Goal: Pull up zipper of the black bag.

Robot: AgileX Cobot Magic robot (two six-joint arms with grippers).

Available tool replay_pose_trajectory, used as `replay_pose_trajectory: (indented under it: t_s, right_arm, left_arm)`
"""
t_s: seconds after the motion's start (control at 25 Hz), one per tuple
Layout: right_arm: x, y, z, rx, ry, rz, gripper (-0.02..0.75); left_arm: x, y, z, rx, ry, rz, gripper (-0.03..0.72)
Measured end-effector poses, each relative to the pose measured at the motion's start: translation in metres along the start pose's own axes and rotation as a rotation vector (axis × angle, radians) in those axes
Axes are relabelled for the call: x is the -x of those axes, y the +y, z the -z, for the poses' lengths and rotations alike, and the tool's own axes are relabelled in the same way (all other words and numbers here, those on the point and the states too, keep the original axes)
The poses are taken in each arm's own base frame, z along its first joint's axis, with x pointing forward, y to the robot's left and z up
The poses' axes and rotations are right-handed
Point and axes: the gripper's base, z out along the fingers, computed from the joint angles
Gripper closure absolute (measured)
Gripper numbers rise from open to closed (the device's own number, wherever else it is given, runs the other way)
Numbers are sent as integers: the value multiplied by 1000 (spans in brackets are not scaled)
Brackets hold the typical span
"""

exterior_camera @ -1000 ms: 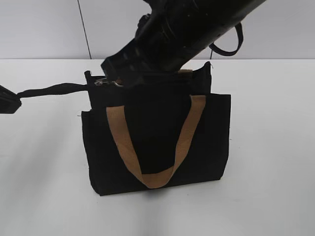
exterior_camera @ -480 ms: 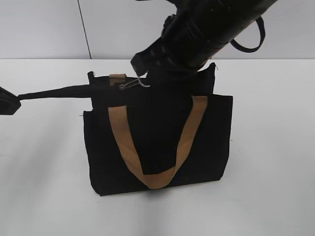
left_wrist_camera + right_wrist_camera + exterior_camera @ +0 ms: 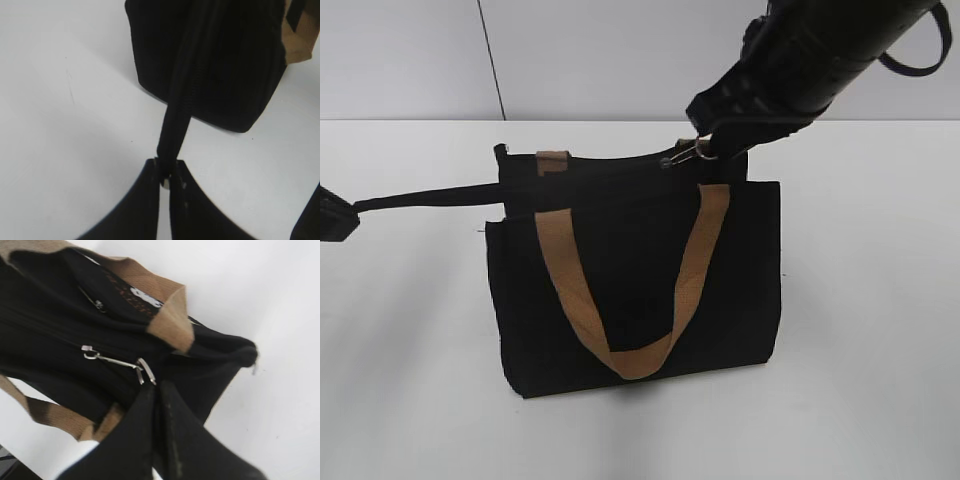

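The black bag (image 3: 630, 290) stands upright on the white table with tan strap handles. Its zipper (image 3: 620, 163) runs along the top edge. The silvery pull tab (image 3: 684, 154) sits near the bag's right end. My right gripper (image 3: 708, 150) is shut on the pull tab; the tab (image 3: 120, 363) shows stretched out from the fingertips (image 3: 157, 387) in the right wrist view. My left gripper (image 3: 166, 172) is shut on a black strip of fabric (image 3: 176, 120) that stretches taut from the bag's left end (image 3: 430, 195). The left gripper sits at the exterior view's left edge (image 3: 335, 222).
The white table (image 3: 860, 380) surrounds the bag. A grey wall (image 3: 410, 60) with a dark vertical seam stands behind. A tan strap tab (image 3: 553, 160) sits at the top left of the bag. A black cable loop (image 3: 920, 60) hangs from the right arm.
My right gripper has moved right along the bag's top edge, from the left end to near the right end, drawing the pull tab with it. The left gripper has held still.
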Motion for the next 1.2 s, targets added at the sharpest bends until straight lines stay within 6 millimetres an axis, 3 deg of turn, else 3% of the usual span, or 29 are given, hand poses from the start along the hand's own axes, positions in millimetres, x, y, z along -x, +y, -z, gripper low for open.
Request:
replay_pose_trajectory:
  t_s: [0.28,0.68,0.76,0.96,1.04,1.2]
  right_arm:
    - [-8,-28,12,-74,58,-17,739]
    - [-9,-29,16,-66,57,-2,727]
    - [-9,-30,23,-83,45,14,666]
    - [-10,-32,42,-116,4,31,370]
    - [-11,-31,48,-120,-10,34,314]
    - [-11,-31,54,-123,-24,35,282]
  left_arm:
    - [1,0,0,-2,-7,7,676]
    - [2,0,0,-4,-17,17,676]
    - [2,0,0,0,-24,22,676]
    - [4,1,0,4,-41,38,641]
    - [4,1,0,1,-51,48,578]
    - [7,0,0,-7,-76,90,348]
